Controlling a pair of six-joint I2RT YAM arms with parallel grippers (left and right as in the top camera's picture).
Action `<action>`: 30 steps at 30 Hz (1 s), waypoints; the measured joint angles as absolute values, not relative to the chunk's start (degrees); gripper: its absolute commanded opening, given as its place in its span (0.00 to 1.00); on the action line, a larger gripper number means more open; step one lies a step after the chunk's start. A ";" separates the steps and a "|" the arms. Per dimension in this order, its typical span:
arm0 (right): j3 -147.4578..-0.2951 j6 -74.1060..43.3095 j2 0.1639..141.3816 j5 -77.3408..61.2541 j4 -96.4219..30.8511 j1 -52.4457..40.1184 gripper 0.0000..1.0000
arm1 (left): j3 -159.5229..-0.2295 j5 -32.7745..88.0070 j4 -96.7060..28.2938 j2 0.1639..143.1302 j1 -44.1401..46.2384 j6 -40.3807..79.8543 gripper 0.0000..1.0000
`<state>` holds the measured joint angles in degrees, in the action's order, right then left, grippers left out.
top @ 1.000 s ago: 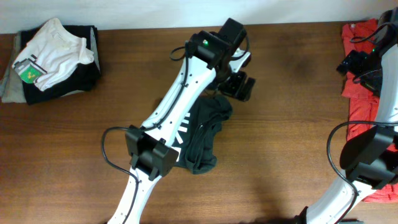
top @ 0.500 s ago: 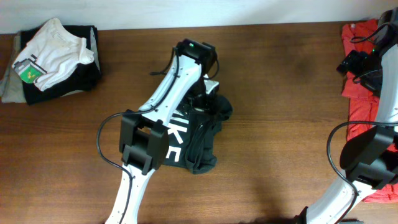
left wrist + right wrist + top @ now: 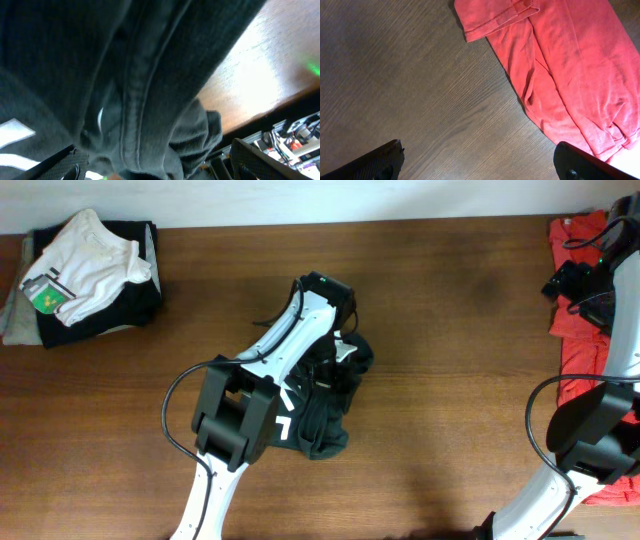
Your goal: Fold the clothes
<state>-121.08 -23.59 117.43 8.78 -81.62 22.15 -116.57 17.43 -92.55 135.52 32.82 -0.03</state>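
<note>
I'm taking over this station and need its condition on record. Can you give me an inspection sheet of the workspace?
Surface: brown wooden table, no spills seen.
Job's things: black T-shirt with white lettering, crumpled mid-table; red T-shirt spread unfolded at the right edge.
Clutter: pile of white, black and grey clothes at the far-left corner.
Grippers: left claw open, fabric of the black T-shirt between its fingers; right claw open above bare wood beside the red T-shirt.
Cables: a black cable loops beside each arm.
Surroundings: pale wall along the table's far edge.
</note>
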 measured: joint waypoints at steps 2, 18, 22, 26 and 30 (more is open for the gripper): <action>-121.08 -23.59 117.43 8.78 -81.62 22.15 0.99 | -116.51 17.61 -90.61 135.52 33.39 -0.01 0.89; -121.08 -23.62 117.43 8.78 -81.65 22.15 0.98 | -116.46 20.32 -83.90 135.52 38.63 0.03 0.24; -121.08 -23.62 117.43 8.78 -81.65 22.15 0.99 | -116.46 21.39 -81.12 135.52 38.63 0.23 0.31; -121.08 -23.64 117.43 8.78 -81.65 22.15 0.99 | -116.46 23.11 -80.75 135.52 38.63 0.45 0.31; -121.08 -23.59 117.43 8.78 -81.65 22.15 0.99 | -116.46 23.42 -80.77 135.52 38.61 0.45 0.33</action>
<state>-121.08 -23.59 117.43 8.78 -81.65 22.15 -116.46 23.42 -80.77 135.52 38.61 0.45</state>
